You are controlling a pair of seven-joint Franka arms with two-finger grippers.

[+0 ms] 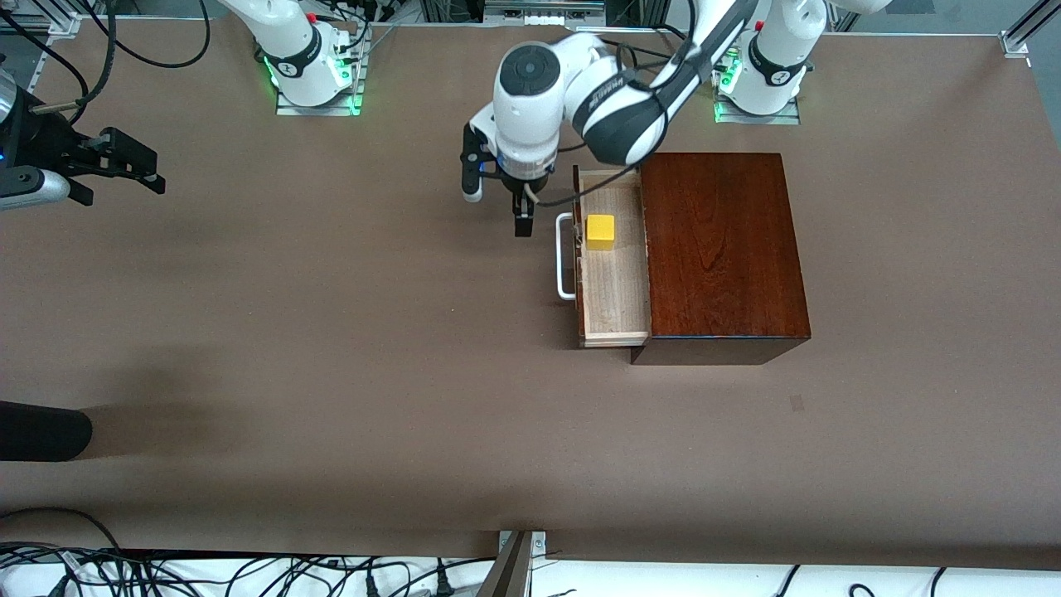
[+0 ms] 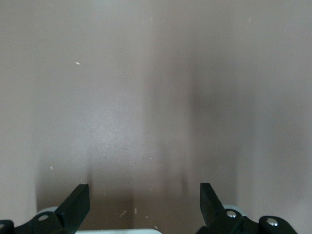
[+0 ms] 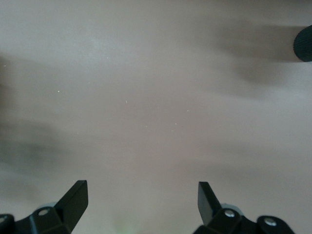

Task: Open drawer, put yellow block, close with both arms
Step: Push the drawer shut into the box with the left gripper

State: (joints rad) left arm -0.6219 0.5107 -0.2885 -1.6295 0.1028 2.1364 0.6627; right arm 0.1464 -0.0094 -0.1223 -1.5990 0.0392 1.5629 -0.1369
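The drawer (image 1: 615, 290) stands pulled out of the mahogany box (image 1: 721, 249), its white handle (image 1: 564, 278) facing the right arm's end of the table. The yellow block (image 1: 600, 231) rests in the pale tray, in the part farther from the front camera. My left gripper (image 1: 523, 222) hangs over the bare table just in front of the handle. It is open with nothing between its fingers (image 2: 78, 202), and its midpoint (image 2: 144, 187) is over brown tabletop. My right gripper (image 1: 142, 166) waits at the right arm's end of the table, open and empty (image 3: 141, 185).
A dark rounded object (image 1: 41, 431) lies at the table's edge at the right arm's end, nearer to the front camera; it also shows as a dark object (image 3: 304, 44) in the right wrist view. Cables (image 1: 249, 572) run along the near edge. Brown tabletop (image 1: 331, 332) surrounds the box.
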